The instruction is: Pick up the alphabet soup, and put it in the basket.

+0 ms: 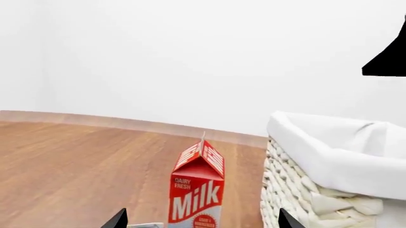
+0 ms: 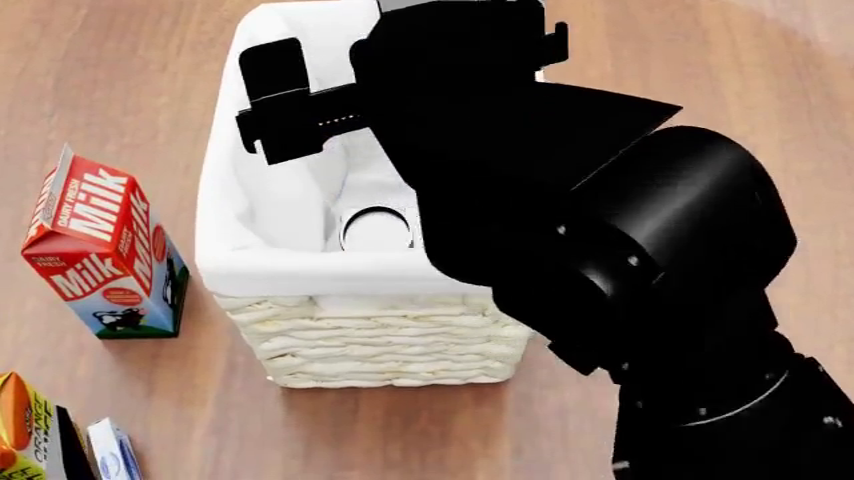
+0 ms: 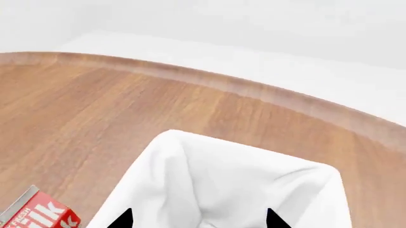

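In one basket point(image 2: 254, 265), one can point(image 2: 376, 228), probably soup, one milk carton point(image 2: 104, 250) beside, right end effector point(image 3: 198, 219) spread wide.

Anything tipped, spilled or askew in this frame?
Nothing stands out. The milk carton stands upright beside the basket, a can sits upright inside it, and the lining is folded over the rim. No spill shows on the wooden surface.

milk carton point(image 2: 104, 250): upright on wooden floor point(image 2: 120, 60) | orange carton point(image 2: 24, 430), small blue-white carton point(image 2: 115, 455): near corner
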{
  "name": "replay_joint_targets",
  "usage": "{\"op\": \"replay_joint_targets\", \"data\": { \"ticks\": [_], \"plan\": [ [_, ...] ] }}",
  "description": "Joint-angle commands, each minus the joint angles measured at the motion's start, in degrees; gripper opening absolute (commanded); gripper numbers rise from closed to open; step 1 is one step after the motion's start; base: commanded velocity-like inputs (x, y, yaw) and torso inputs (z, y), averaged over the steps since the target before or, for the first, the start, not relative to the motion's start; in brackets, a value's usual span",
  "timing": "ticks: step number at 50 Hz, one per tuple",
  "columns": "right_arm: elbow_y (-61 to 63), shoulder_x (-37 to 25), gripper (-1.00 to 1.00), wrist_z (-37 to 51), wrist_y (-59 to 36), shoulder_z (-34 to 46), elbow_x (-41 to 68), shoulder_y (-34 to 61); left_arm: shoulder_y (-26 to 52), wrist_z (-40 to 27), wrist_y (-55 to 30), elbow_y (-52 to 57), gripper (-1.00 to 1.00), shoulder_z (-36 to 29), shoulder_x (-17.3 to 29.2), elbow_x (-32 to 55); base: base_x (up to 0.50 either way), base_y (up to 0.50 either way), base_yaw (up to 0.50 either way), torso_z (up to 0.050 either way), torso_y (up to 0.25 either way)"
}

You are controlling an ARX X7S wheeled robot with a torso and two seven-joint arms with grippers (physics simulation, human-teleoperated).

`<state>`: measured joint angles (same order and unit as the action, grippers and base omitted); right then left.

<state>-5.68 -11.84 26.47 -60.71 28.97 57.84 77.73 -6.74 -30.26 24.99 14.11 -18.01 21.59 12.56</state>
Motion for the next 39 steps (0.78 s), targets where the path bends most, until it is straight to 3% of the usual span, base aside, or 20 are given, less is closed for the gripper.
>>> {"op": "replay_joint_targets", "data": {
  "ticks": [1,9,19,25,29,36,39],
  "plan": [
    [14.9,-4.7,1.0,5.5,-4.8,-3.6,6.1,0.0,0.0,-0.3,0.1,-0.1,1.0,0.1,0.1,0.0,0.0,0.0,0.0,0.0,0.0],
    [28.8,-10.1,1.0,9.7,-5.5,-6.0,8.6,-3.9,0.0,-0.3,0.3,-0.3,1.0,0.1,0.2,0.0,0.0,0.0,0.0,0.0,0.0],
    [46.5,-20.4,1.0,8.0,3.8,-11.6,6.5,-21.7,-0.9,-1.1,1.4,0.2,1.0,1.0,0.6,0.1,0.0,0.0,0.0,0.0,0.0],
    [55.4,-27.7,1.0,5.4,15.1,-17.8,-1.6,-39.0,-1.2,-1.4,1.8,0.4,1.0,1.3,0.6,-0.1,0.0,0.0,0.0,0.0,0.0],
    [58.4,-30.9,1.0,0.9,28.5,-23.8,-11.0,-57.5,-2.2,-1.9,2.3,1.6,1.0,1.6,0.9,-0.7,0.0,0.0,0.0,0.0,0.0],
    [50.4,-26.5,1.0,-7.5,50.0,-30.8,-22.1,-79.4,-3.2,-2.6,3.4,2.9,1.0,2.3,1.1,-1.0,0.0,0.0,0.0,0.0,0.0],
    [46.3,-24.6,1.0,-9.9,54.7,-31.1,-24.5,-82.7,-3.7,-2.9,3.7,3.4,1.0,2.6,1.2,-1.2,0.0,0.0,0.0,0.0,0.0]
  ]
}}
